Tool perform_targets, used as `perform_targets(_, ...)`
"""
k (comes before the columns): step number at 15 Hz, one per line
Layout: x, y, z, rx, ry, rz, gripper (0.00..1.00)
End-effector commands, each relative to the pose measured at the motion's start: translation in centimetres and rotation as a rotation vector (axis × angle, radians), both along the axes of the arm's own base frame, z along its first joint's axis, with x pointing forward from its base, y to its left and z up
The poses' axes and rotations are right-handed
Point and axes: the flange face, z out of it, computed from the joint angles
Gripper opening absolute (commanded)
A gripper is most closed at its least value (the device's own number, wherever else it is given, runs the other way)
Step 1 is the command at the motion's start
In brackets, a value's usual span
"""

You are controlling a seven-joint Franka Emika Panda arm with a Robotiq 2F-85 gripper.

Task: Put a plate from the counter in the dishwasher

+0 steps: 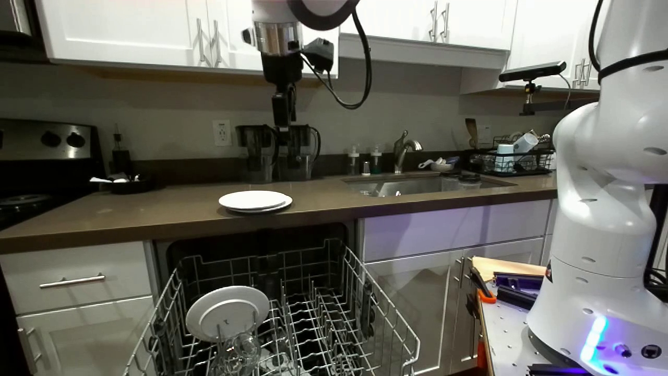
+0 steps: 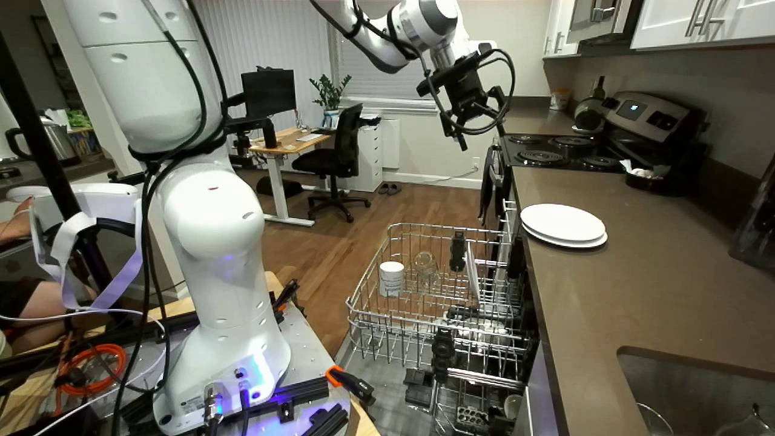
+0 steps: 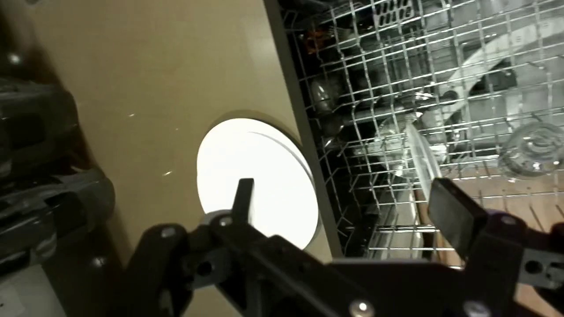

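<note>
The plate (image 1: 252, 199) is white and round and lies flat on top of another white dish near the front edge of the brown counter (image 1: 172, 211). It also shows in the other views (image 2: 562, 221) (image 3: 277, 193). The dishwasher (image 1: 360, 261) is open below, its grey wire rack (image 2: 424, 227) pulled out. My gripper (image 3: 341, 185) is open and empty, pointing down above the counter edge. In the wrist view one finger overlaps the plate and the other overlaps the rack. In both exterior views the gripper (image 1: 283, 122) (image 2: 458, 136) is well above the plate, not touching it.
A white dish (image 1: 227, 308) stands tilted in the rack, with a clear glass (image 1: 241, 351) and a white cup (image 2: 392, 280) there too. Two pitchers (image 1: 255, 151) (image 1: 300, 156) stand behind the plates. A sink (image 1: 407, 187) lies to one side; white cabinets (image 1: 130, 31) hang above.
</note>
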Motion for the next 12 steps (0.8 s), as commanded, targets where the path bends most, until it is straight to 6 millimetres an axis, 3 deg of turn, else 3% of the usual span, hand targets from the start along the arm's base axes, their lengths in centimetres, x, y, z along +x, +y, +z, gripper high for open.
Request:
perform_targets(1,5.2,-0.2,-1.3,-0.116,-0.046,-0.028,1.0)
perform_targets(5,8.7,-0.6,-3.7,-0.186,-0.049,-0.058,1.0)
perform_targets(6,8.2,0.0,-2.9,-0.085,-0.019,-0.012,1.0)
perform_targets(8,8.0,-0.3,-4.0,-0.114,-0.028,-0.036,1.0)
perform_targets(11,8.1,-0.2,-3.8,-0.107,-0.031,-0.073,1.0)
perform_targets(12,8.6,-0.5,-5.4,-0.141,-0.015,-0.083,1.0)
